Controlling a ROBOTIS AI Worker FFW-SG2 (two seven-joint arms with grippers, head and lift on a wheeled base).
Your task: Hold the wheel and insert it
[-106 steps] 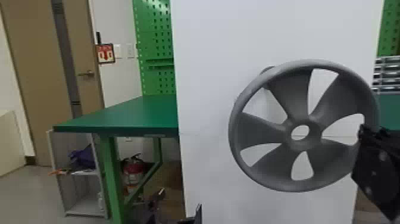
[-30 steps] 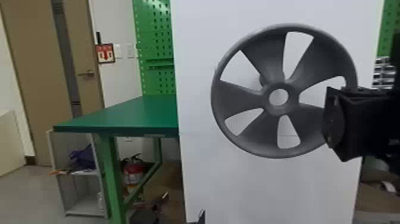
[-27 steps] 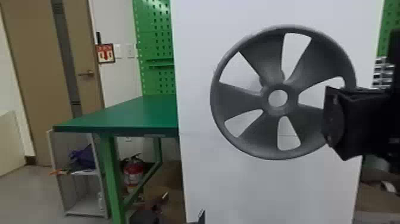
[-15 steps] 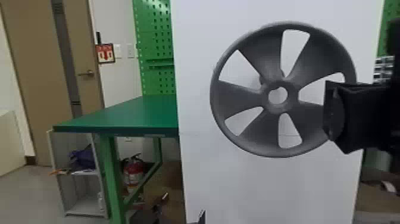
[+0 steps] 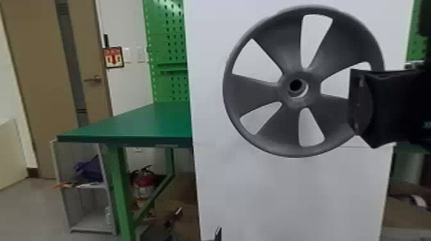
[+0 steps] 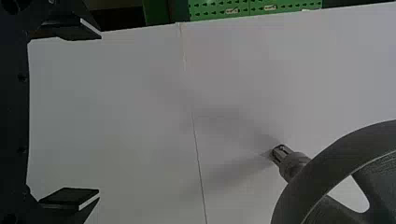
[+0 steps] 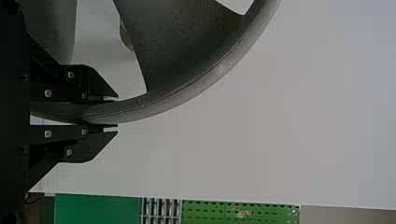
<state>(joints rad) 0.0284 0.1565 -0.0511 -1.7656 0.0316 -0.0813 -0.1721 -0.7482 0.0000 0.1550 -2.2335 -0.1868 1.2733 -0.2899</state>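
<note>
Grey spoked wheel (image 5: 256, 93): its rim sits between the closed-in fingers of the right gripper (image 5: 356, 102). Left gripper (image 5: 218, 234): spread wide, apart from the wheel.

Right arm (image 5: 401, 109) enters at the head view's right edge, roughly level. Right hand (image 5: 360, 102) leads it; fingers (image 7: 91, 147) sit close, narrow gap between. Left hand (image 5: 218, 234) shows low, at the bottom edge; fingers (image 6: 70, 198) stand wide apart.

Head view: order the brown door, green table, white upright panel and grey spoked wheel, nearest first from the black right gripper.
1. Wheel, held in the right gripper.
2. Panel, behind wheel.
3. Table, left of panel.
4. Door, far left.
</note>
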